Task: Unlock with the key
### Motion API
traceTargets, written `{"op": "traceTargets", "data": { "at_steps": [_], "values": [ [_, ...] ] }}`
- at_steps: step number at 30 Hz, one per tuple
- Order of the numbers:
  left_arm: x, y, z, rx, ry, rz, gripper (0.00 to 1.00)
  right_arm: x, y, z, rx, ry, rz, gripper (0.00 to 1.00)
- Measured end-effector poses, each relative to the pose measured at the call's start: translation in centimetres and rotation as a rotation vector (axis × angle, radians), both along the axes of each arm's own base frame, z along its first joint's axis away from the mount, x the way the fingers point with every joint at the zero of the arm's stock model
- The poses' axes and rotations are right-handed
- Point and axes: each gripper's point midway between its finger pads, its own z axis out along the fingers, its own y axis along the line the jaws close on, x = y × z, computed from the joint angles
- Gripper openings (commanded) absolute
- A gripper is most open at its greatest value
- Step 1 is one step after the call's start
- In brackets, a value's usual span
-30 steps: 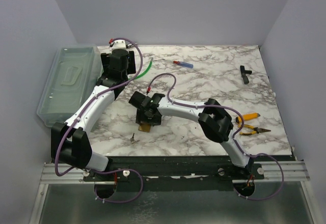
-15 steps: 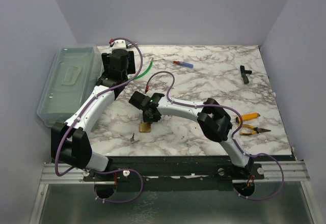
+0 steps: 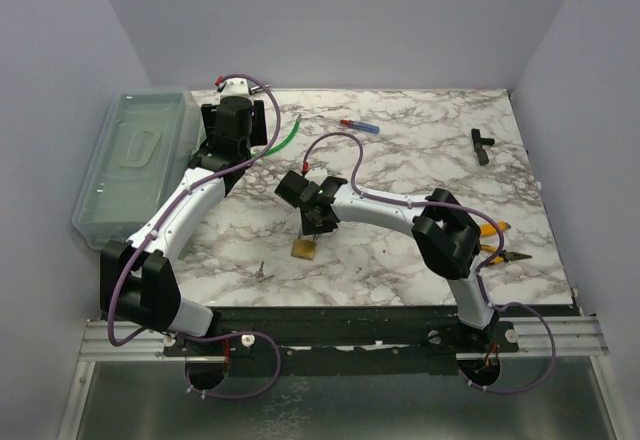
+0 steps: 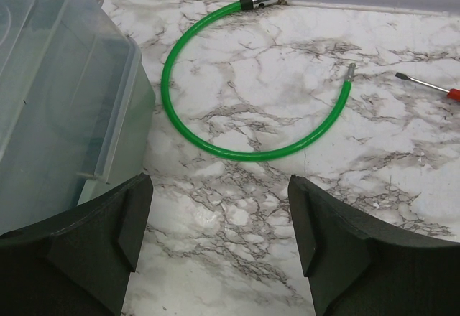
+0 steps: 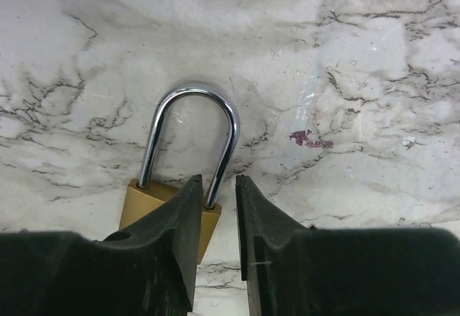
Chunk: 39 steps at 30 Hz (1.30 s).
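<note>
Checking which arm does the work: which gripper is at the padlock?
The right gripper, its fingers part open at the padlock by the shackle; the left gripper hangs open far off, over the green cable.

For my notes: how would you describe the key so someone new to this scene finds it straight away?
On the marble table, look along the near edge, left of centre. The key lies there, apart from and just left of the brass padlock. It is a small, thin, dark metal sliver, unlike the blocky gold padlock with its silver shackle.
</note>
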Motion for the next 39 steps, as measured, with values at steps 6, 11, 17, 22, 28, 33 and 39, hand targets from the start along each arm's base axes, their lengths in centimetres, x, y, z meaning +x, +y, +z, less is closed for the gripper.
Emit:
{"op": "traceTargets", "data": {
  "at_steps": [6, 11, 17, 22, 28, 33, 39],
  "values": [
    [0.0, -0.1, 0.0, -0.003, 0.001, -0.007, 0.81, 0.4, 0.4, 0.7, 0.005, -0.012, 0.006, 0.33],
    [0.0, -0.2, 0.0, -0.004, 0.001, -0.01, 0.81, 0.3, 0.3, -0.1, -0.013, 0.0, 0.001, 0.33],
    [0.0, -0.3, 0.0, -0.006, 0.002, -0.014, 0.81, 0.3, 0.0, -1.2, -0.053, 0.017, -0.012, 0.28],
    [0.0, -0.3, 0.0, -0.008, 0.002, -0.018, 0.79, 0.7, -0.2, -1.4, -0.053, 0.015, -0.015, 0.11],
    [0.0, -0.5, -0.1, -0.011, 0.004, -0.028, 0.79, 1.3, -0.5, -1.5, -0.044, -0.007, 0.019, 0.0],
    [0.0, -0.6, -0.1, -0.014, 0.005, -0.034, 0.78, 2.7, -1.7, -1.4, -0.054, -0.05, 0.082, 0.0],
    [0.0, -0.7, -0.1, -0.015, 0.005, -0.038, 0.78, 5.6, -4.7, -1.2, -0.113, -0.129, 0.153, 0.0]
  ]
}}
